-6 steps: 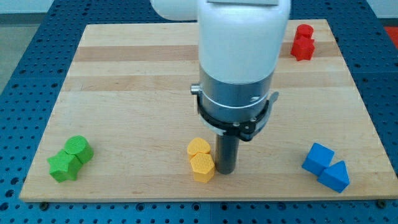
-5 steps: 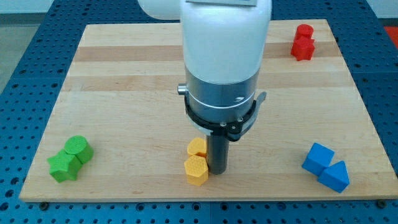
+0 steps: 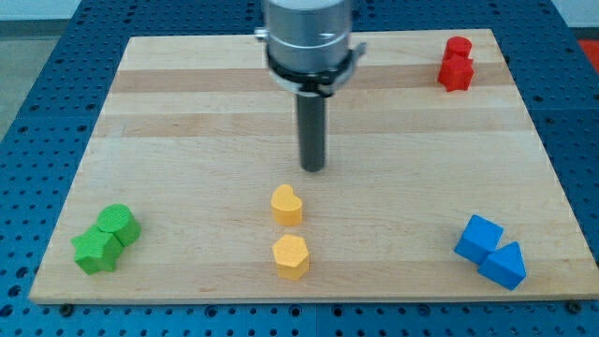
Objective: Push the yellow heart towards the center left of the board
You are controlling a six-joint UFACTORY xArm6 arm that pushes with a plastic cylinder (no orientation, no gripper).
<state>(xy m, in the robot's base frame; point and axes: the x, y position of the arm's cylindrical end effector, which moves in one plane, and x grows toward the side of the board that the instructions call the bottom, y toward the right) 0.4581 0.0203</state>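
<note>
The yellow heart point(image 3: 286, 204) lies a little below the board's middle, toward the view's bottom. A yellow hexagon point(image 3: 291, 256) lies just below it, apart from it. My tip point(image 3: 312, 168) is on the board above and slightly right of the yellow heart, with a small gap between them. It touches no block.
Two green blocks point(image 3: 105, 238) sit together at the bottom left. Two blue blocks point(image 3: 490, 250) sit at the bottom right. Two red blocks point(image 3: 456, 63) sit at the top right. The wooden board point(image 3: 187, 122) lies on a blue perforated table.
My tip has moved from beside the yellow blocks up toward the view's top. The yellow heart has shifted up and left, and now stands apart from the yellow hexagon.
</note>
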